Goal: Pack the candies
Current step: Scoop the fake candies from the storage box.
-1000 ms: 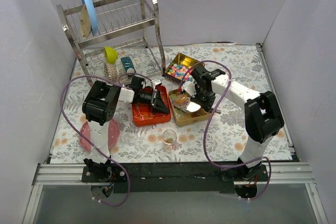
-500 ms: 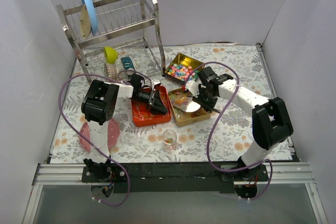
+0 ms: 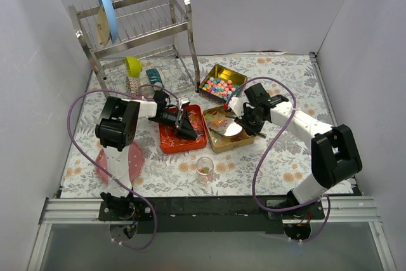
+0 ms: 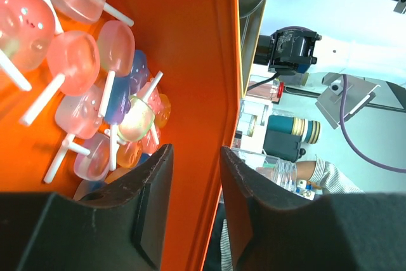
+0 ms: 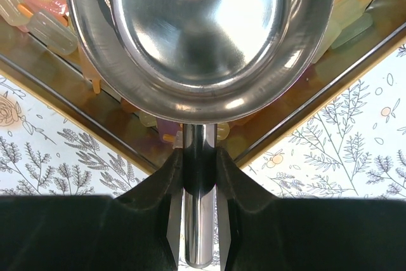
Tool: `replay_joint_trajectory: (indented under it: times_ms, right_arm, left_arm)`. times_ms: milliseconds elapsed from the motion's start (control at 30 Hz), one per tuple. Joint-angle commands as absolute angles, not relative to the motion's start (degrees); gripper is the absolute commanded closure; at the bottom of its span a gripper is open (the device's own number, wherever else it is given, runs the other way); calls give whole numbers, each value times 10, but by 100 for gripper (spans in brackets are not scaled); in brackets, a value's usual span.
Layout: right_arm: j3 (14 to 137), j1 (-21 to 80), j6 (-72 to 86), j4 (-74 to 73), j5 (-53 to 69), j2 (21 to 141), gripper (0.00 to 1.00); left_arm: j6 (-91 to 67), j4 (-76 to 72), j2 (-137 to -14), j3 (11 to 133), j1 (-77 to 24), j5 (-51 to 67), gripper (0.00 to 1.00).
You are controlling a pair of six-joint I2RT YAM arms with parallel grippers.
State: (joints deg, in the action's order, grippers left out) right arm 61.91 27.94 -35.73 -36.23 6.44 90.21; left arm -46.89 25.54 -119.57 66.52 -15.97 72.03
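Observation:
Clear-wrapped colourful candies (image 4: 95, 87) on white sticks lie piled in the orange tray (image 3: 168, 146). My left gripper (image 3: 188, 132) hangs low over that tray near its right wall, open, with nothing between its fingers (image 4: 155, 195). My right gripper (image 5: 202, 157) is shut on the handle of a steel scoop (image 5: 203, 30). The scoop's bowl (image 3: 233, 129) sits over the gold tin (image 3: 223, 146) that holds orange-yellow jellies (image 5: 44, 23). Pastel round pellets (image 3: 219, 85) fill a second gold tin behind. A small clear cup (image 3: 204, 165) with a few candies stands in front of the trays.
A steel dish rack (image 3: 136, 30) with a blue plate (image 3: 104, 7) stands at the back left. A yellow cup (image 3: 132, 65), a patterned cream cup and a teal item sit under it. A pink plate (image 3: 124, 163) lies beside the left arm's base. Purple cables loop around both arms.
My left gripper has opened over the orange tray and shifted slightly. The right arm's elbow has swung right and toward the near edge, while the scoop stays at the jelly tin.

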Motion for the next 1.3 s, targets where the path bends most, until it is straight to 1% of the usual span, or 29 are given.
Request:
replay_joint_trajectory:
  times_ms: [0,33,100,200,300,333,367,400,467,500,667,933,1100,1267]
  right_arm:
    - [629,279,-331,-356,102,939,73]
    - [627,279,-332,-352,100,939,69]
    - [628,279,-339,-352,100,940,64]
    - [643,277,-338,-383,102,964,59]
    - [644,273,-330,-386,116,969,59]
    - [644,274,-330,-385,120,969,62]
    - [644,274,-329,-383,120,969,67]
    - [645,274,-329,-381,120,971,76]
    - [648,273,-324,-375,116,971,84]
    - [649,269,-323,-372,115,969,98]
    - [629,251,-330,-344,141,948,99]
    - [563,233,-342,-260,219,884,99]
    - [526,228,-337,-215,225,846,99]
    - [502,224,-332,-200,235,812,99]
  left_arm:
    - [-450,276,-1152,677,-158,716,65]
    - [-449,278,-1151,678,-158,715,65]
    - [-443,283,-1151,679,-158,712,65]
    - [-442,283,-1150,679,-158,708,65]
    - [-444,281,-1147,675,-159,706,65]
    - [-444,281,-1147,673,-158,705,65]
    - [-443,281,-1145,671,-158,705,65]
    - [-444,281,-1144,669,-157,704,66]
    - [-443,280,-1143,667,-158,703,66]
    - [-443,280,-1143,664,-158,702,66]
    - [-432,296,-1141,668,-158,696,66]
    - [-366,379,-1144,675,-150,677,66]
    - [-293,470,-1150,685,-135,668,66]
    - [-260,512,-1156,717,-131,670,61]
